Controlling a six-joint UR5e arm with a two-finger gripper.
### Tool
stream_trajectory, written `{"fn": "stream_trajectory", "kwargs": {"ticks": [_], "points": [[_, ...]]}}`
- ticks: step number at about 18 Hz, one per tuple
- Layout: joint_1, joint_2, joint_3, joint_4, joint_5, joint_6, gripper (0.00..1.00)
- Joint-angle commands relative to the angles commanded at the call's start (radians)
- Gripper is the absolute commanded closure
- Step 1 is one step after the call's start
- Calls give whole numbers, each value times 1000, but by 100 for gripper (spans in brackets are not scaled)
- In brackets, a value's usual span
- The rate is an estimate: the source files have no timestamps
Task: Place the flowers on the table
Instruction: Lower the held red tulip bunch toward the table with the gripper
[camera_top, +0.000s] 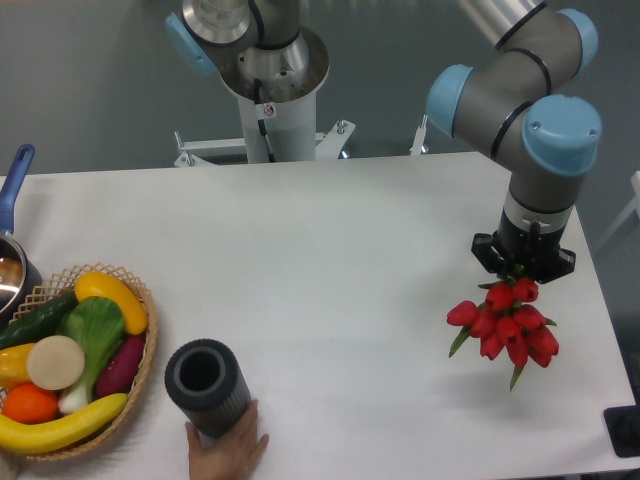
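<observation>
Holding the flowers (508, 328) over the right side of the worktop (330, 270).

The gripper (523, 268) points downward and is clamped on the stems, which are mostly hidden by it; the red buds hang below, toward the right front edge. Whether the buds touch the surface cannot be determined. At the left front sits a wicker basket (140, 375) of vegetables; beside it a hand (228, 452) steadies a dark ribbed cylinder (206, 385). A blue-handled pot (14, 245) stands at the left edge.

Looks like a robotics lab or test room rather than a home. Shown by the industrial arm (520, 100) on a pedestal base (268, 100) bolted behind a plain white table (330, 250), against bare grey flooring, with plastic-looking vegetables in a basket (140, 380).
</observation>
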Motion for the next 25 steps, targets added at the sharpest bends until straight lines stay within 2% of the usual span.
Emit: {"fn": "stream_trajectory", "kwargs": {"ticks": [5, 7, 14, 18, 22, 23, 24, 25], "points": [[-15, -12, -2, -1, 3, -9, 100], [-32, -18, -3, -5, 3, -14, 97], [-61, -5, -103, 3, -12, -11, 94], [-84, -5, -115, 3, -37, -14, 83], [-84, -9, -115, 3, -101, -14, 45], [-83, -8, -115, 3, -101, -15, 18], [-84, -8, -115, 5, -100, -15, 0], [-83, -8, -117, 5, -101, -15, 0]]}}
